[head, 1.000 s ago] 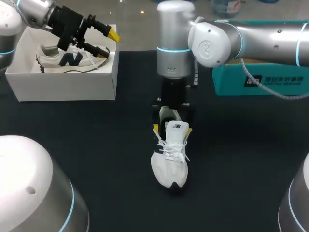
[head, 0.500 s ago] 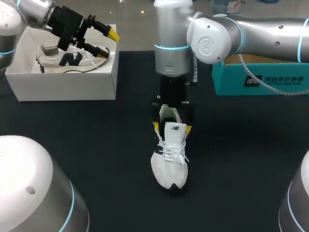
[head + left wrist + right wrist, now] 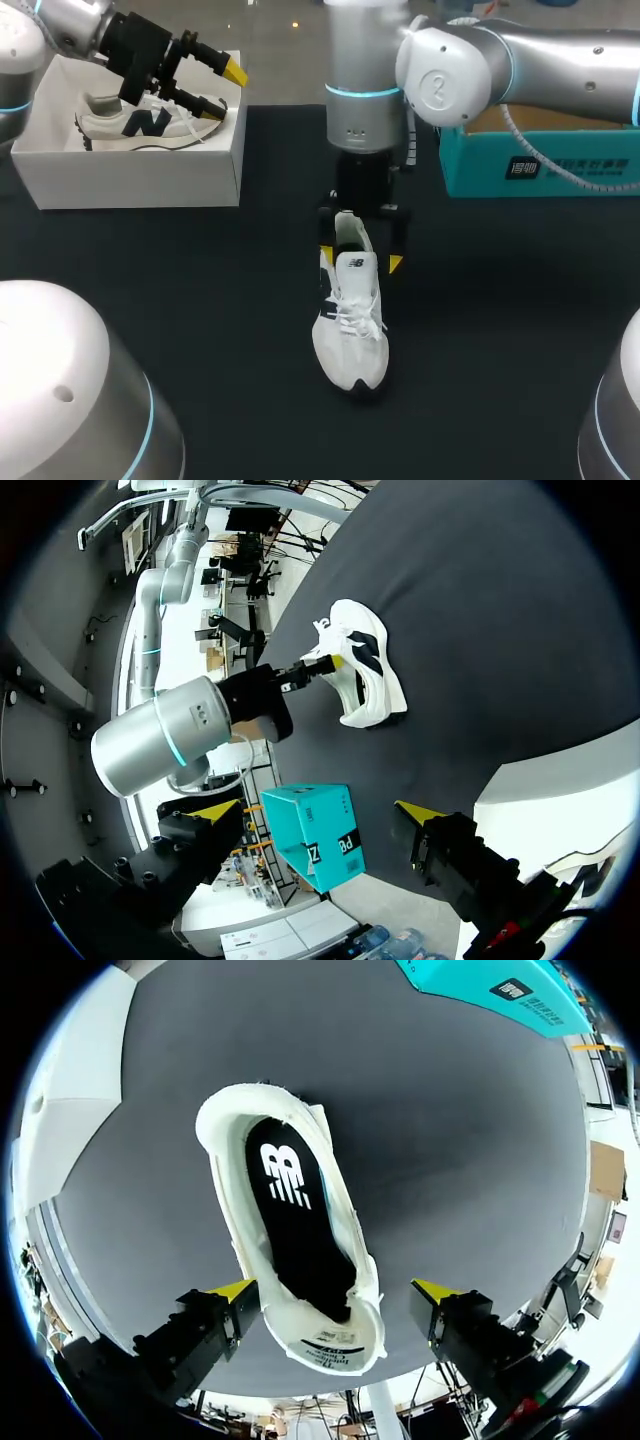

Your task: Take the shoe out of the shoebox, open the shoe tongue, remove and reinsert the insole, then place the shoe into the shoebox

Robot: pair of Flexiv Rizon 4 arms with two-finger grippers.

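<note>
The white shoe (image 3: 350,335) stands on the dark table (image 3: 200,300), its heel end between the spread fingers of the right gripper (image 3: 360,256), which don't seem to clamp it. The left gripper (image 3: 226,88), also spread, hovers over the shoebox (image 3: 130,180), where a second shoe (image 3: 140,128) lies.

- Shoe (image 3: 350,335): a white lace-up trainer with dark marks along its side. It stands upright on its sole near the middle of the dark worktop (image 3: 500,320), toe toward the near edge and heel toward the far edge.
- Tongue (image 3: 356,268): white with a small dark logo, standing up above the laces so the opening gapes wide.
- Insole (image 3: 295,1215): black with a white logo, lying flat inside the shoe.
- Shoebox (image 3: 130,185): white and open-topped, at the far left of the worktop, well apart from the shoe. A second shoe (image 3: 115,130), white with a dark mark, lies on its side in it.
</note>
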